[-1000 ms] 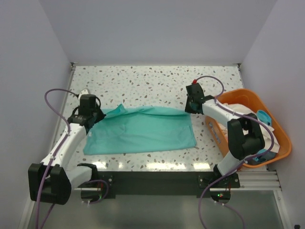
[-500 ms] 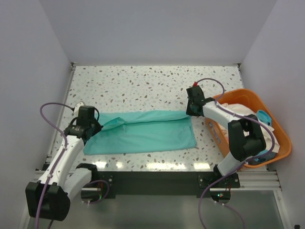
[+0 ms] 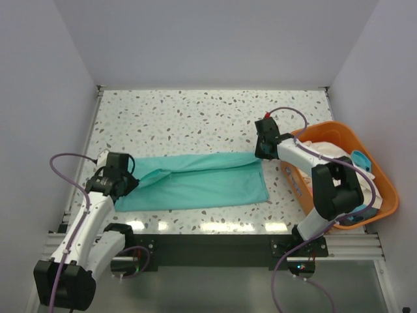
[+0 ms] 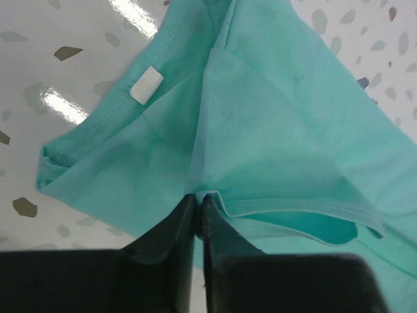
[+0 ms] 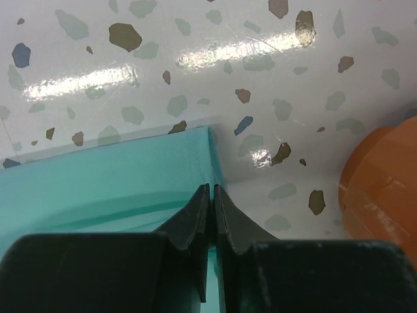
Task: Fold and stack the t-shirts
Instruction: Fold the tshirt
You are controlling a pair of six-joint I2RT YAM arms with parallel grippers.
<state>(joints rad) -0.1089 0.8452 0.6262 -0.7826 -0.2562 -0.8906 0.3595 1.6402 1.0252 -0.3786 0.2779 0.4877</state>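
Before you, the t-shirt [image 3: 202,179] lies across the table's [image 3: 195,111] near half, your left gripper [image 3: 130,184] at its left end and your right gripper [image 3: 260,154] at its far right corner. The basket [image 3: 384,189] sits rightmost, with more shirts [image 3: 326,147] in it.

1. This is a robot test cell in a lab: plain white walls [image 3: 39,98] box in a speckled table [image 3: 195,111] on its left, far and right sides.
2. Two robot arms, left arm [image 3: 85,218] and right arm [image 3: 329,192], are bolted to an aluminium rail [image 3: 352,246] at the table's near edge.
3. A teal t-shirt [image 3: 195,182] lies on the table, and an orange basket [image 3: 384,195] sits at its right edge.
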